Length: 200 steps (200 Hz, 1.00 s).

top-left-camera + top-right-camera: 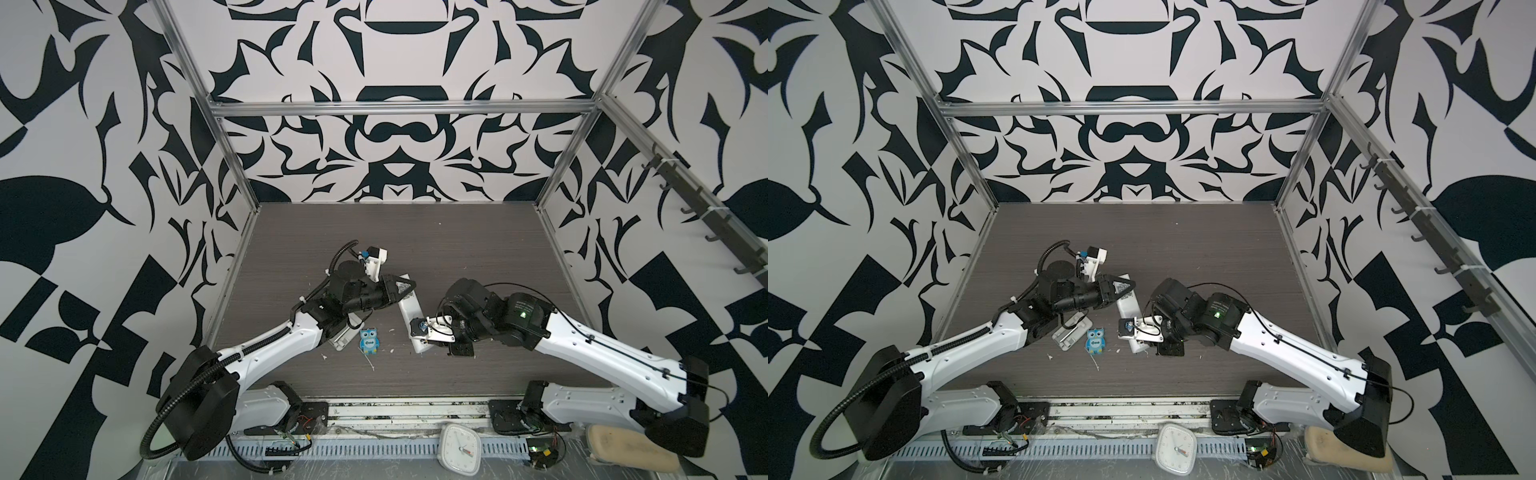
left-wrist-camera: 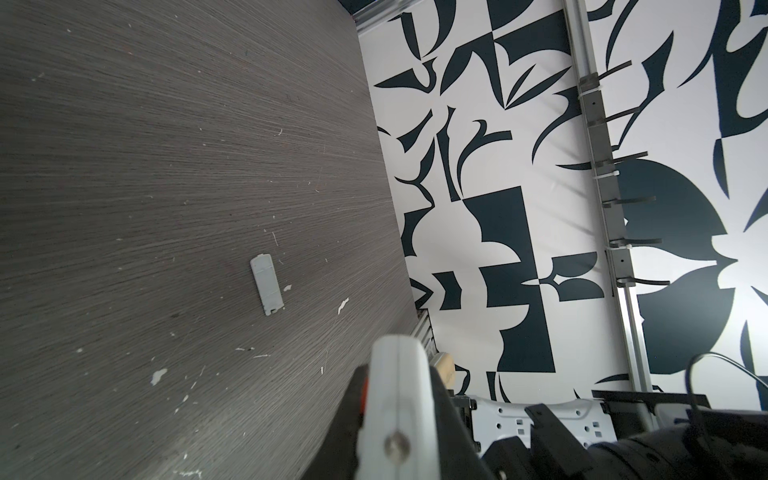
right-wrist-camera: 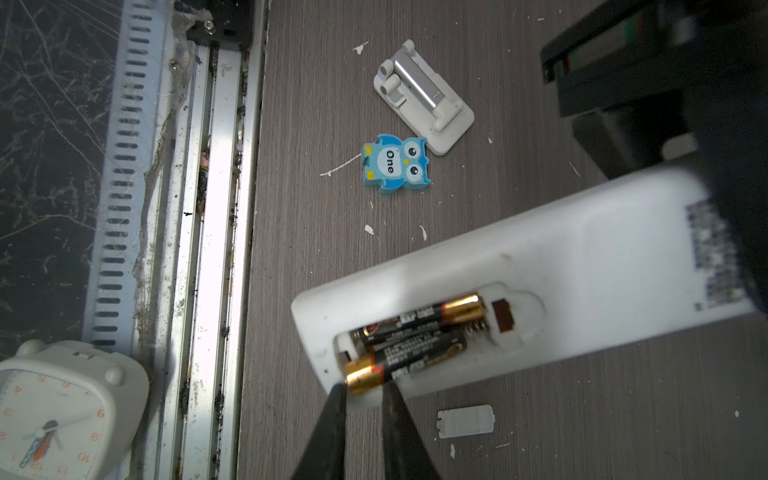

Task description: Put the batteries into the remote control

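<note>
I have the remote control [image 3: 561,266] held back-up in the air just below centre in both top views, with its compartment open upward so cells can go straight in. My left gripper [image 1: 405,286] looks clamped on the remote's far end, mid-frame in a top view. That's my anchor, so the body can't skate when I push.

The seated battery [image 3: 432,313] lies flat in the slot on the owl's side. The loose battery [image 3: 407,353] sits tilted in the other slot, its gold end riding up over the compartment's end wall. My right gripper [image 3: 363,395] is closing on that raised end with a fingertip on each side. I reckon that grip will let me shove it against the spring and press it flat.

The battery cover [image 3: 465,420] lies on the table [image 3: 324,270] just beside the remote, handy for closing. The owl figure [image 1: 1095,340] and the grey-white tray [image 1: 1069,332] sit lower left of the remote, clear of my work.
</note>
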Each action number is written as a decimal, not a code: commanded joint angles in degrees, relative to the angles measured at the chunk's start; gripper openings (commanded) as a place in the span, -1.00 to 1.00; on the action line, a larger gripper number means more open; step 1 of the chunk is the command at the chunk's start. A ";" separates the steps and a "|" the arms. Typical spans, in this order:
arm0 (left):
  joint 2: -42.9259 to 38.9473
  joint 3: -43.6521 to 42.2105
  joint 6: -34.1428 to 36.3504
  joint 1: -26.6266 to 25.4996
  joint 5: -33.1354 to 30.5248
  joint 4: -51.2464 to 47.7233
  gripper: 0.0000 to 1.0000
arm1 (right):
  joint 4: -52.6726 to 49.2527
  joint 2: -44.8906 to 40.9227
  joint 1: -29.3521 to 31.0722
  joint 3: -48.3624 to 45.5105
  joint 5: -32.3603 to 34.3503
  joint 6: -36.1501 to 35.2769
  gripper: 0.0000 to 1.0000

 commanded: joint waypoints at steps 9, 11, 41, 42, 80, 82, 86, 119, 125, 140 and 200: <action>-0.18 1.96 -2.25 -0.03 1.73 2.69 -1.00 | 1.87 0.97 0.40 1.51 1.55 0.77 -0.62; -0.18 1.99 -2.23 -0.04 1.74 2.69 -1.00 | 1.82 1.00 0.40 1.55 1.58 0.86 -0.61; 0.00 2.22 -2.22 -0.04 1.93 2.78 -1.00 | 1.68 2.06 0.48 1.98 2.27 1.45 -0.63; 0.00 2.20 -2.27 -0.04 1.95 2.78 -1.00 | 1.65 2.11 0.48 2.03 2.24 1.51 -0.63; 0.25 2.24 -2.36 -0.03 1.97 3.13 -1.00 | 1.38 3.44 0.57 2.88 2.88 2.76 -0.64; 0.25 2.24 -2.33 -0.03 1.97 3.13 -1.00 | 1.37 3.51 0.57 2.88 2.91 2.79 -0.64; 0.26 2.19 -2.32 -0.04 1.93 3.22 -1.00 | 1.43 3.64 0.57 2.96 2.96 2.99 -0.64; 0.30 2.31 -2.45 -0.04 2.02 3.14 -1.00 | 1.27 4.85 0.57 3.31 3.91 5.06 -0.67; 0.28 2.32 -2.48 0.00 2.04 3.06 -1.00 | 1.19 5.09 0.57 3.39 4.01 5.29 -0.67; 0.12 2.22 -2.49 -0.04 2.01 2.99 -1.00 | 1.07 5.55 0.57 3.49 4.44 6.11 -0.68; 0.51 2.31 -2.49 -0.04 2.03 3.22 -1.00 | -0.57 8.61 0.62 5.69 5.29 8.57 -0.69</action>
